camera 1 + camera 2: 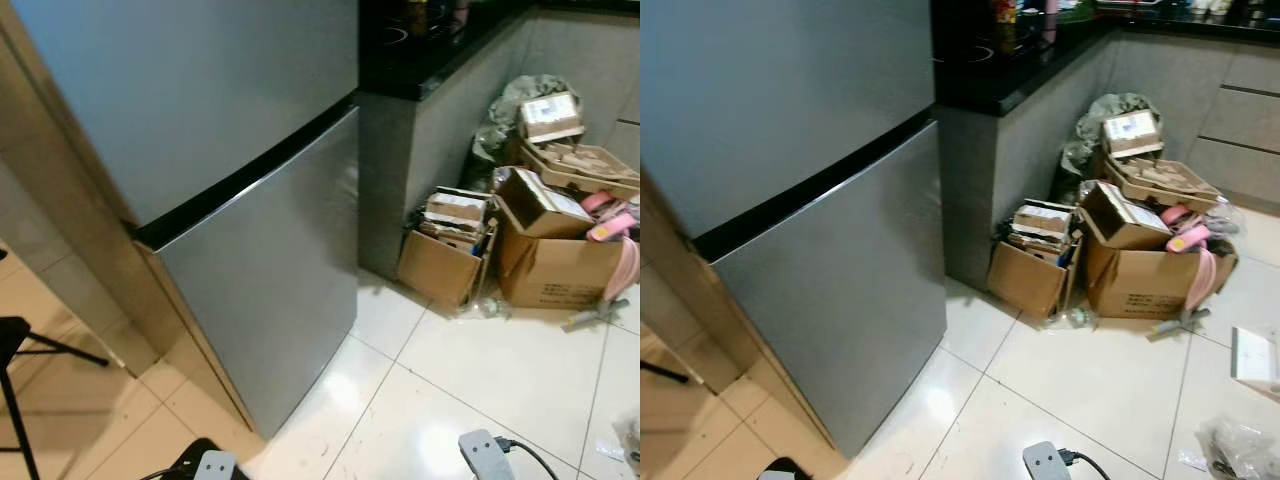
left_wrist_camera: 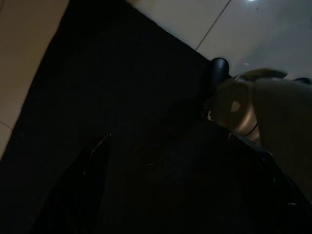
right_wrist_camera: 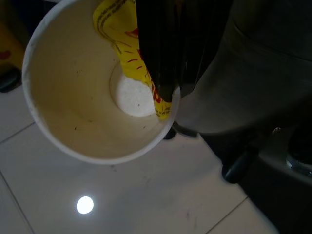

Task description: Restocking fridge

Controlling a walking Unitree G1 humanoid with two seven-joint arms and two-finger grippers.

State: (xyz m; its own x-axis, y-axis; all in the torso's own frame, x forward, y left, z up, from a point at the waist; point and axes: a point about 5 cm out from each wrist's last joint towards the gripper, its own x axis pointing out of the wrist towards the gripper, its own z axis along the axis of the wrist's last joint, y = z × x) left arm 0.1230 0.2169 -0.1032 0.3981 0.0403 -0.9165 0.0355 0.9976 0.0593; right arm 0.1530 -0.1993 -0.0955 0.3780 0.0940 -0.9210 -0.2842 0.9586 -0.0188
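Right wrist view: the right gripper (image 3: 163,90) is clamping its two black fingers (image 3: 161,48) over the rim of a white paper cup (image 3: 73,112), one finger appearing to sit inside the wall; a yellow wrapper (image 3: 122,36) with red print is lying inside the cup, pressed against the inner finger. The cup is hanging directly at the fingertips, above pale floor tiles (image 3: 122,204) showing a bright light reflection.

Left wrist view: the left gripper (image 2: 146,195) is hanging in deep shade over a dark surface; whether its fingers are apart cannot be told.

Left eye view: the fridge (image 1: 200,130) is standing ahead and to the left of the grippers, both grey doors closed. A black counter (image 1: 430,50) is adjoining it on the right, and beyond that, cardboard boxes (image 1: 520,240) stuffed with paper and pink items are cluttering the floor well to the right of the fridge. A black stool leg (image 1: 15,370) is standing at the far left.
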